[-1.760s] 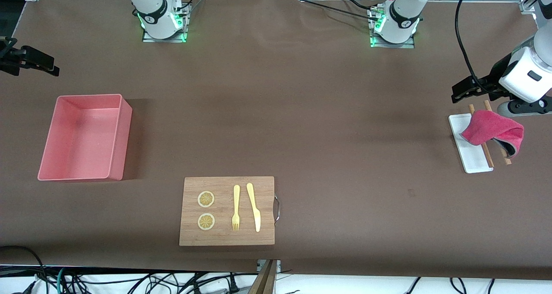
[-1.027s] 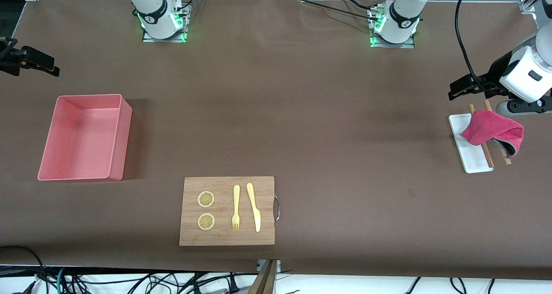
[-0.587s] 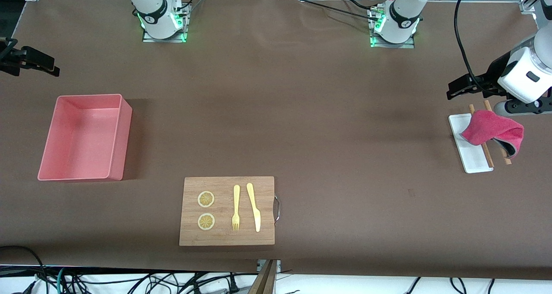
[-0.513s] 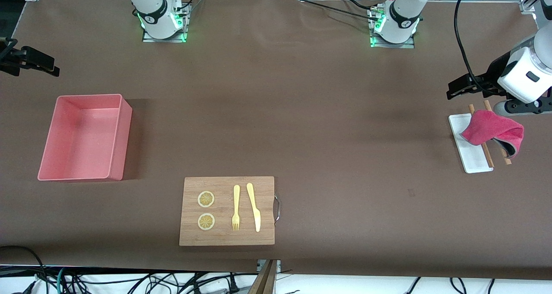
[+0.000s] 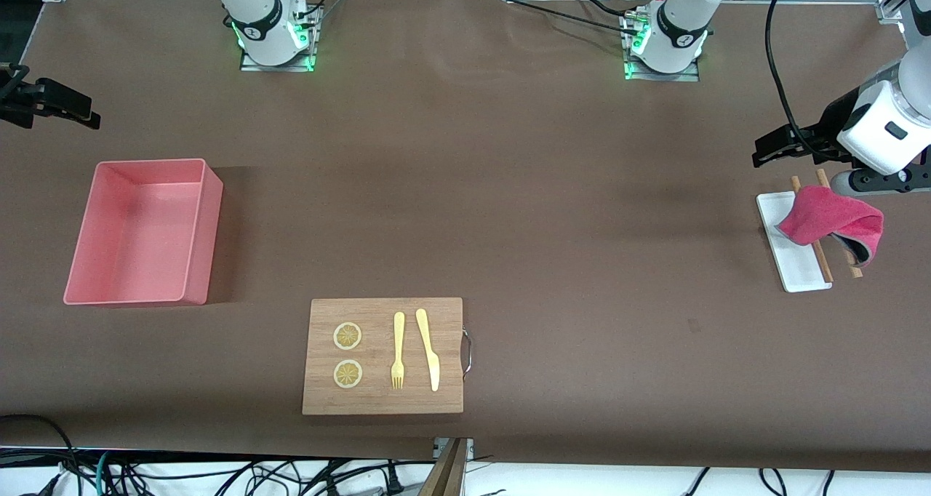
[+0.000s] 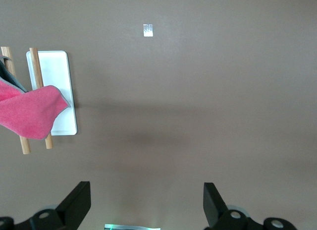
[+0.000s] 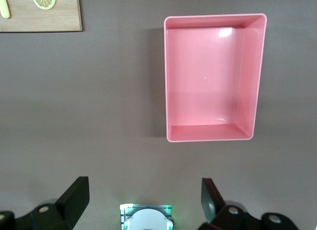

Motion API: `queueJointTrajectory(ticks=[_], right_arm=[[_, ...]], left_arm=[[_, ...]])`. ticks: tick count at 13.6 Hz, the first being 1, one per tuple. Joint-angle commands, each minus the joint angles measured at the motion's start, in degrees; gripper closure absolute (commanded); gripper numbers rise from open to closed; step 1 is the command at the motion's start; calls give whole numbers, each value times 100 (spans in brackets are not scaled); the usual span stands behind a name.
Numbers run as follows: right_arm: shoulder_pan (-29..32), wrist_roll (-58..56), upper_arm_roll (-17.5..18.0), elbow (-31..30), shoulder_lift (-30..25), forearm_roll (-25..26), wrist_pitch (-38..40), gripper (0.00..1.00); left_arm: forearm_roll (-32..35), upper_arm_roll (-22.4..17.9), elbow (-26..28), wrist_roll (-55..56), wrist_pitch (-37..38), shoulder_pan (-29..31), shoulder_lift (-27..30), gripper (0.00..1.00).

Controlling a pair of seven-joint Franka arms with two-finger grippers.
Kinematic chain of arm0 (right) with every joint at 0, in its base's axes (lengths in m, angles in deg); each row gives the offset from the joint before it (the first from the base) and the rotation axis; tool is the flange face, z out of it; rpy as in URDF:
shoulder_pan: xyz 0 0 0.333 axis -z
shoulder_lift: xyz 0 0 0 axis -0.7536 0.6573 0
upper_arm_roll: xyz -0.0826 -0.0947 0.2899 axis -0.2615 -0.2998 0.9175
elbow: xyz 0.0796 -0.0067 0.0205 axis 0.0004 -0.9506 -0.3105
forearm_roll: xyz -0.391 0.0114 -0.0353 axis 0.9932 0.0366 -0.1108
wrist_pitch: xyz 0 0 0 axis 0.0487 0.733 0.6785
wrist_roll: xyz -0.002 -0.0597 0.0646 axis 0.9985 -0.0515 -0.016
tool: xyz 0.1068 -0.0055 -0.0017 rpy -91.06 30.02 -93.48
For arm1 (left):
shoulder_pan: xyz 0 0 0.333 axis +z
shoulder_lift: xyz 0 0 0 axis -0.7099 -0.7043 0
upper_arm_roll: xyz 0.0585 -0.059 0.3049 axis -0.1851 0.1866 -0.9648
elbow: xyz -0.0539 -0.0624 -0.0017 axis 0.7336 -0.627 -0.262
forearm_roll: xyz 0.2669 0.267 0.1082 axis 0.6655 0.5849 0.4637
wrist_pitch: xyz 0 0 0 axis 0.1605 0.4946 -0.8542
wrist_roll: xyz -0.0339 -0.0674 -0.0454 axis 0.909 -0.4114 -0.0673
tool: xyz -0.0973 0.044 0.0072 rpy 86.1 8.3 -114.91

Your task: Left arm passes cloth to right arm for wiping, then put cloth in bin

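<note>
Holding still, left gripper (image 5: 771,149) hangs wide-jawed above the table near the cloth (image 5: 829,223), which it must next descend on and pinch.

I count one cloth (image 5: 829,223), one bin (image 5: 196,227), one white tray (image 5: 796,267) and two wooden sticks (image 5: 824,260) on my table. On my one wooden board (image 5: 382,401) I count two lemon slices (image 5: 348,336), one fork (image 5: 398,349) and one knife (image 5: 428,347). I have two grippers, the left gripper (image 6: 147,202) and the right gripper (image 7: 144,199), each with both fingers spread wide.
</note>
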Motion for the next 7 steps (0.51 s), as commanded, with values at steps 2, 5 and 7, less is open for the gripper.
queueJointTrajectory(ticks=[2, 5, 7], right_arm=[[95, -99, 46, 50, 15, -94, -1, 0], [95, -99, 46, 50, 15, -94, -1, 0], [104, -99, 37, 50, 15, -94, -1, 0]], left_arm=[[-89, 3, 39, -74, 45, 25, 24, 0], [-89, -6, 56, -101, 37, 77, 7, 0], [24, -23, 39, -101, 10, 113, -54, 0]])
